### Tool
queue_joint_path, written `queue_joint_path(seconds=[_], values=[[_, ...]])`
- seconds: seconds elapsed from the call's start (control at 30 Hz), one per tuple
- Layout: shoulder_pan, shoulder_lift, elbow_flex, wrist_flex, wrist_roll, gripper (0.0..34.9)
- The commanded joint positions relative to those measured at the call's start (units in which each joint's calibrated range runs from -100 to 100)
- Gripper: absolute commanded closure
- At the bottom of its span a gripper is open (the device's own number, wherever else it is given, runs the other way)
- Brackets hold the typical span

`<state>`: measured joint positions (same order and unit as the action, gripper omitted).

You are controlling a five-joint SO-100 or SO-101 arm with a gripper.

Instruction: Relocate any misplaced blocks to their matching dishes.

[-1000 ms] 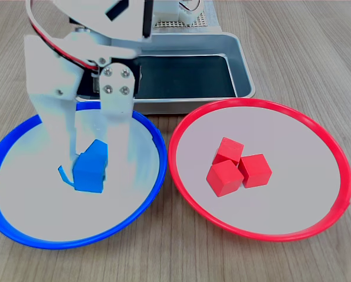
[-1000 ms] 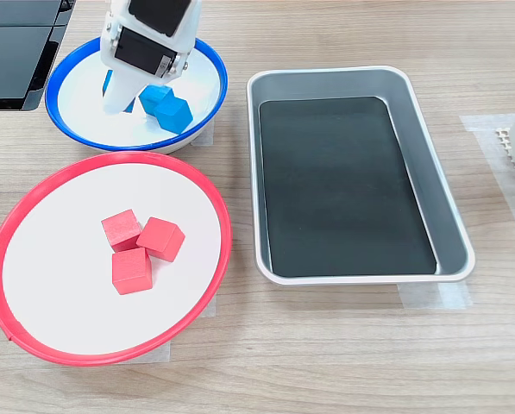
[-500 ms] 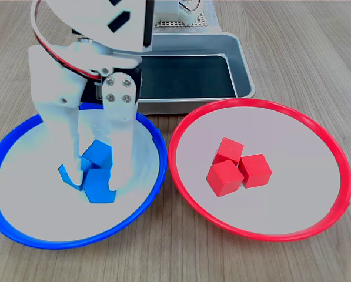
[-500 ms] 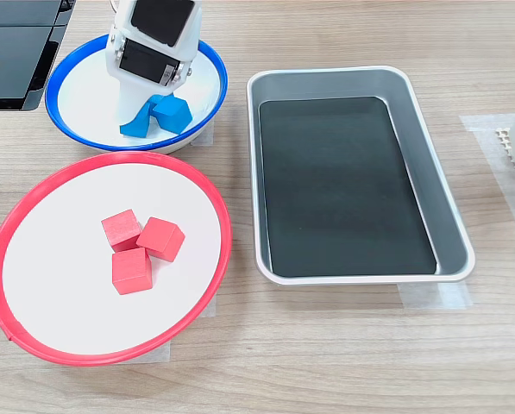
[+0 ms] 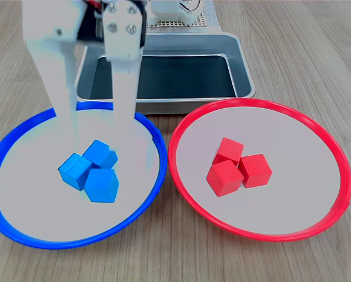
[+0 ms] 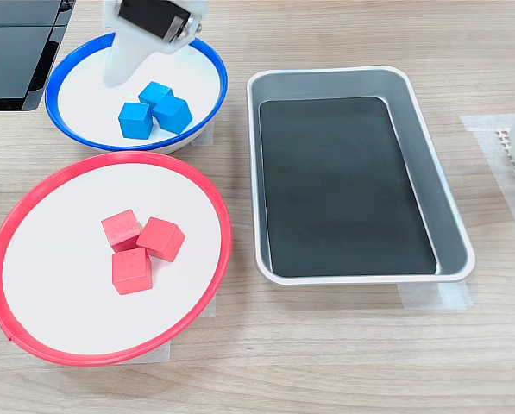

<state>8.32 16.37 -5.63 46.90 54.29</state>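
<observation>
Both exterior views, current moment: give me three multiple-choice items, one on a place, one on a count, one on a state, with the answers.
1. Where do the blue blocks lie?
A. in the metal tray
B. in the blue-rimmed dish
C. on the bare table

2. How many red blocks are in the red-rimmed dish?
A. one
B. two
C. three

3. What is the gripper holding?
A. nothing
B. a blue block
C. a red block

Answers:
1 B: the blue blocks cluster inside the blue-rimmed dish; the metal tray holds none.
2 C: three red blocks touch in the red-rimmed dish.
3 A: the gripper hangs open above the blue blocks, fingers apart.
</observation>
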Motion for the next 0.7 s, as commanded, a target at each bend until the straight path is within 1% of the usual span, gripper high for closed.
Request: queue_joint_path(seconds=[0.0,0.03,0.2,0.37,0.53,0.67], values=[[-2.15,-15.73,9.50,-0.55,-2.20,32.9],[-2.72,-19.05,12.86,-0.88,-3.22,34.6],[-4.60,-36.88,32.16,-1.38,-10.11,34.6],[-8.46,-54.02,48.73,-0.55,-14.75,34.6],[-13.07,-65.37,56.10,2.34,-22.61,34.6],[-15.42,-69.29,58.29,1.84,-30.62,34.6]])
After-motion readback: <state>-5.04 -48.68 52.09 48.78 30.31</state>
